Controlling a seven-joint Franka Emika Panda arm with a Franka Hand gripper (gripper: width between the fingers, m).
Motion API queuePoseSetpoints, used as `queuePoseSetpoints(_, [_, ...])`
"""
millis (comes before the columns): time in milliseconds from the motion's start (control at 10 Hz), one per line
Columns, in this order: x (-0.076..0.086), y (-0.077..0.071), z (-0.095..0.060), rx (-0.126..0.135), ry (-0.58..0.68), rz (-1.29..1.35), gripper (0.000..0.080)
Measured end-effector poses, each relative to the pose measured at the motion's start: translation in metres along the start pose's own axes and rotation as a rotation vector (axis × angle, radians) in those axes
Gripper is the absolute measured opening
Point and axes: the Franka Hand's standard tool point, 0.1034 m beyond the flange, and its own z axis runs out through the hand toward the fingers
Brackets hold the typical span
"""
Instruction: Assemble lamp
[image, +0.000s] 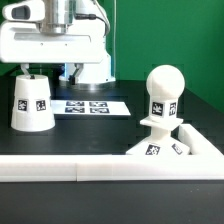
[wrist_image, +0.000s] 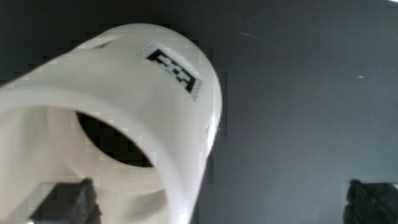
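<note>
The white tapered shade (image: 30, 102) stands wide end down on the black table at the exterior view's left, with a marker on its side. My gripper (image: 30, 68) hangs right above its top. In the wrist view the shade (wrist_image: 125, 110) fills the left of the picture, its dark opening facing the camera. My gripper (wrist_image: 217, 205) is open, with one fingertip (wrist_image: 64, 204) over the shade and the other over bare table, so part of the shade's wall lies between them. The rounded bulb (image: 163, 93) stands upright on the stepped base (image: 172, 147) at the exterior view's right.
The marker board (image: 86, 105) lies flat on the table between the shade and the lamp base. A white rail (image: 60, 168) runs along the table's near edge. The robot's white body (image: 60, 40) stands behind the shade.
</note>
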Motion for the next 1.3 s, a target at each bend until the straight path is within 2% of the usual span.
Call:
queuePoseSetpoints(100, [0.0009,-0.0001,-0.0005,0.0,0.001,-0.001,0.0698])
queuePoseSetpoints(300, [0.001,0.0,-0.0006,0.0,0.001,-0.001,0.0432])
queuePoseSetpoints(400, [0.0009,-0.0001,-0.0005,0.0,0.001,-0.001,0.0432])
queuePoseSetpoints(500, [0.0009,-0.0001,-0.0005,0.0,0.0,-0.001,0.0296])
queuePoseSetpoints(600, [0.0009,-0.0001,-0.0005,0.0,0.0,-0.001,0.0096])
queuePoseSetpoints(700, [0.0013,-0.0001,-0.0009,-0.001,0.002,-0.002,0.0096])
queuePoseSetpoints(800, [0.0016,0.0,-0.0014,-0.001,0.003,-0.002,0.0043])
queuePoseSetpoints(1300, [0.0021,-0.0029,-0.0025,0.003,-0.002,0.013,0.0043])
